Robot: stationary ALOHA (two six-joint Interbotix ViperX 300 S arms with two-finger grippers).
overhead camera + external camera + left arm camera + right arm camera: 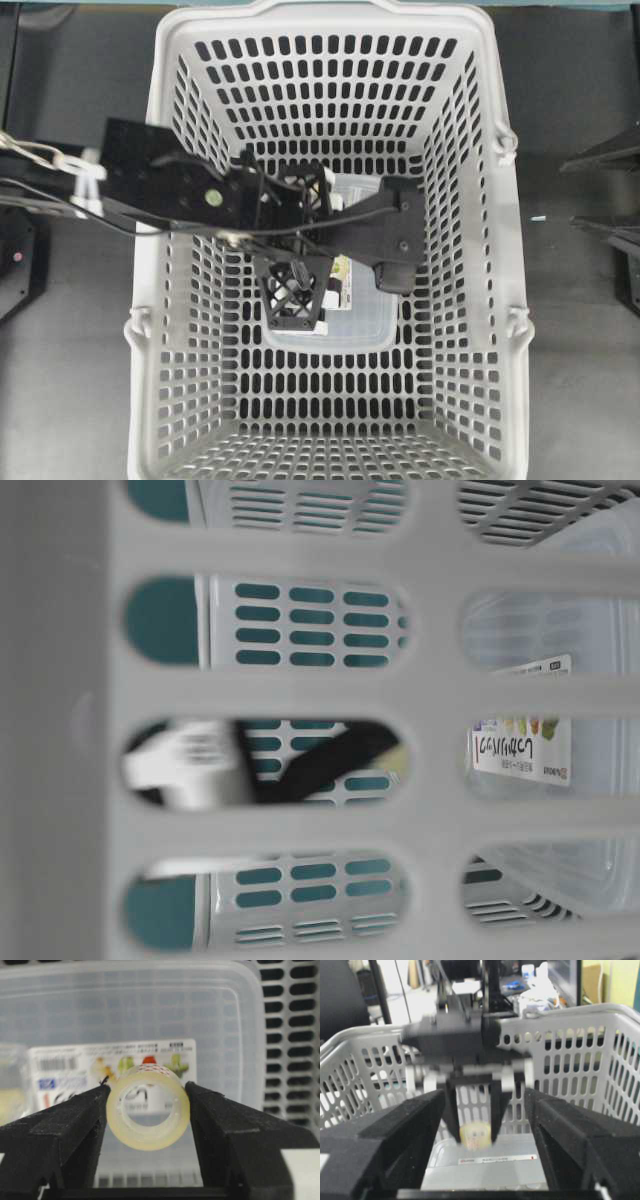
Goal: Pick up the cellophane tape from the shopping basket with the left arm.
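Black fingers [75, 1125] of the left gripper [147, 1115] pinch the cellophane tape [148, 1112]; lifting clear of the shopping basket [490, 300] seems next.

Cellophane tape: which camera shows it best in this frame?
The left wrist view: the cellophane tape fills the centre, sharp, with the left gripper shut on it in front of the clear box. The right wrist view shows the roll small and blurred. Overhead, the arm hides it. At table level I cannot make it out.
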